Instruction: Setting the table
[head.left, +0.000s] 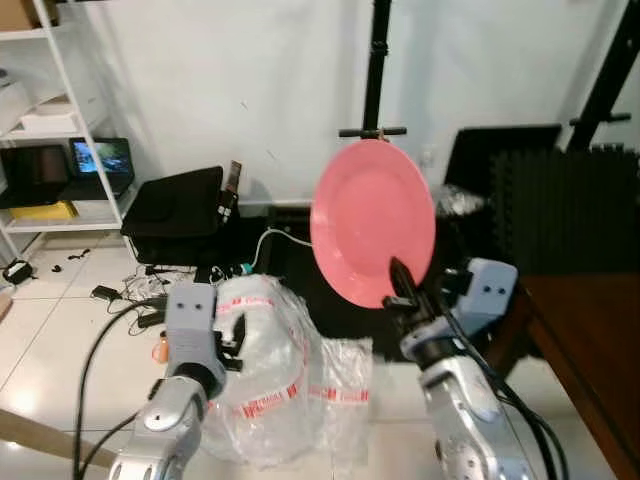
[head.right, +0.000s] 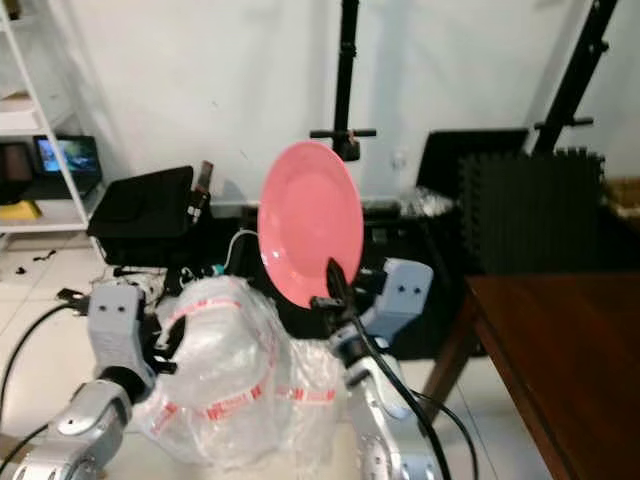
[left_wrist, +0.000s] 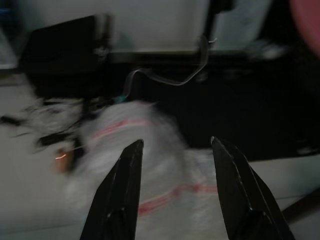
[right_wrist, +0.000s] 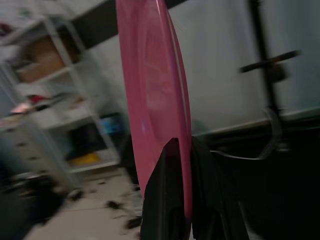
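A pink plate (head.left: 372, 220) stands nearly upright in the air, held by its lower edge. My right gripper (head.left: 400, 283) is shut on that edge, one black finger on each face of the plate (right_wrist: 155, 95). My left gripper (left_wrist: 175, 150) is open and holds nothing; it points forward, nearly level, over a clear plastic bag (left_wrist: 145, 165) with red print. The left arm (head.left: 190, 330) is raised low at the left, next to that bag. A dark wooden table (head.right: 560, 350) shows its corner at the right.
The plastic bag (head.left: 275, 370) lies on the tiled floor in front of me. A white shelf unit (head.left: 50, 130) with a laptop stands at the left. A black case (head.left: 175, 205), cables, black stands and dark foam panels (head.left: 560, 205) line the white wall.
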